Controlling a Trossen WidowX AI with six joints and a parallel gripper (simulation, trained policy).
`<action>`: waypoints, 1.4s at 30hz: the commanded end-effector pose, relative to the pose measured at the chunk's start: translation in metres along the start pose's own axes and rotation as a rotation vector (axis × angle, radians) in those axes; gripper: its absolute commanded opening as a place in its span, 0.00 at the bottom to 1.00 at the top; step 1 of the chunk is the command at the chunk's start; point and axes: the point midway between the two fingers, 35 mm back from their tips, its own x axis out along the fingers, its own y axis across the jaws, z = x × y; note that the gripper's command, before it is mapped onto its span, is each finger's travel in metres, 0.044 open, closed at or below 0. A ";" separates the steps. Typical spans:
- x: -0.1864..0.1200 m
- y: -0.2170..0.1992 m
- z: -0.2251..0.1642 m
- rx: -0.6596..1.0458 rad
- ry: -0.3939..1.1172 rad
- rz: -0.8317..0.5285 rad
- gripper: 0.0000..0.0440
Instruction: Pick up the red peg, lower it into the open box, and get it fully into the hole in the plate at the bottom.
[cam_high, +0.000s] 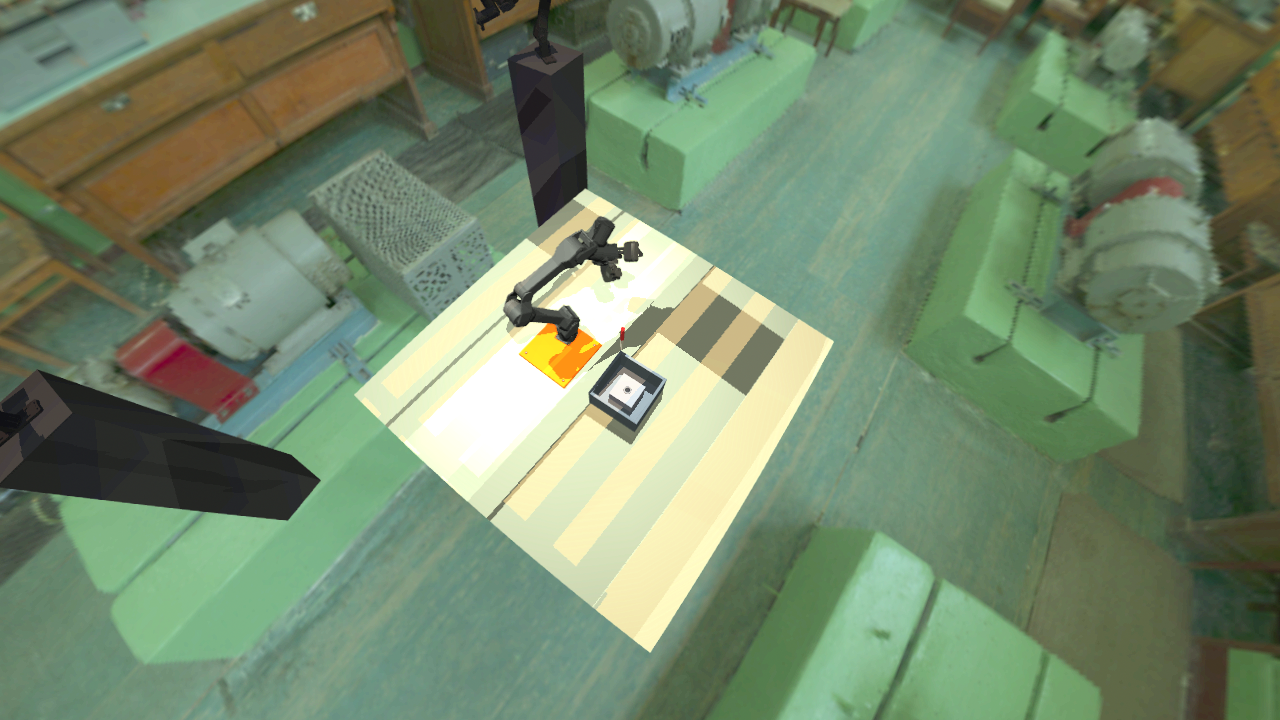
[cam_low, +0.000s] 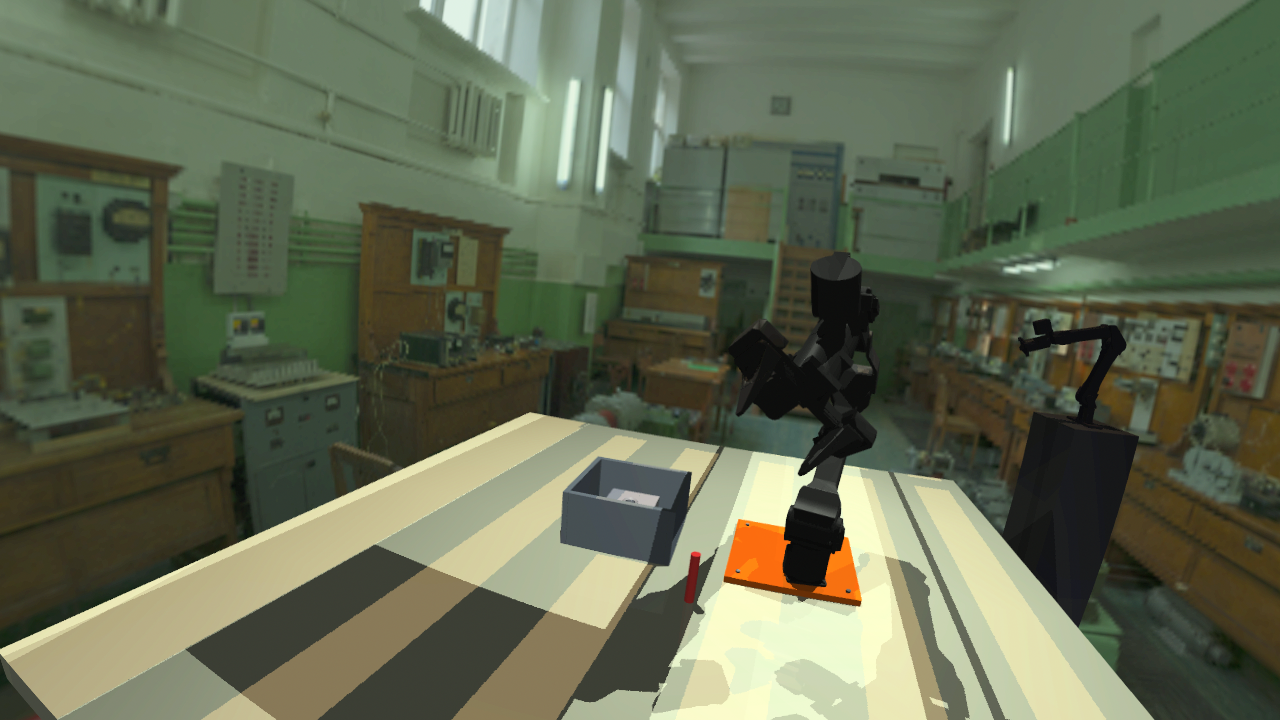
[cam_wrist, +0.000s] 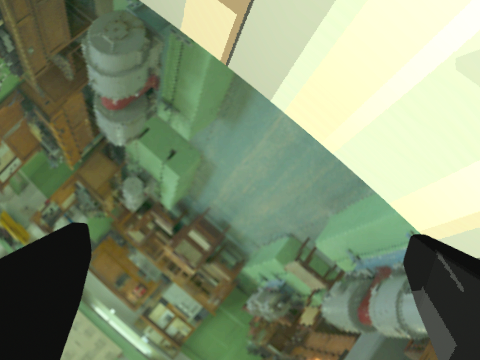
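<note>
Well apart from the box, the gripper hangs wide open

From above, I see the black arm (cam_high: 554, 268) (cam_low: 827, 465) rising from an orange base plate (cam_high: 568, 369) (cam_low: 751, 573), beside the open box (cam_high: 634, 420) (cam_low: 611, 526). Its gripper (cam_high: 629, 262) (cam_low: 776, 431) (cam_wrist: 255, 247) is up over the table (cam_high: 680, 555) (cam_low: 465, 528), well apart from that box. Inside the box lies a pale plate (cam_high: 617, 396) (cam_low: 641, 497) with a dark hole.

From the side, the red peg (cam_high: 622, 334) (cam_low: 692, 577) stands nearly upright on the table, outside the box and between it and the base plate.

At the wrist, the jaws are spread, released, with nothing between them; past the fingertips I see the table edge and the room.
</note>
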 end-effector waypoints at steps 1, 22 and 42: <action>0.010 -0.005 0.018 -0.060 -0.080 -0.042 1.00; 0.046 -0.042 0.148 -0.338 -0.473 -0.520 1.00; 0.086 -0.083 0.225 -0.425 -0.557 -0.777 1.00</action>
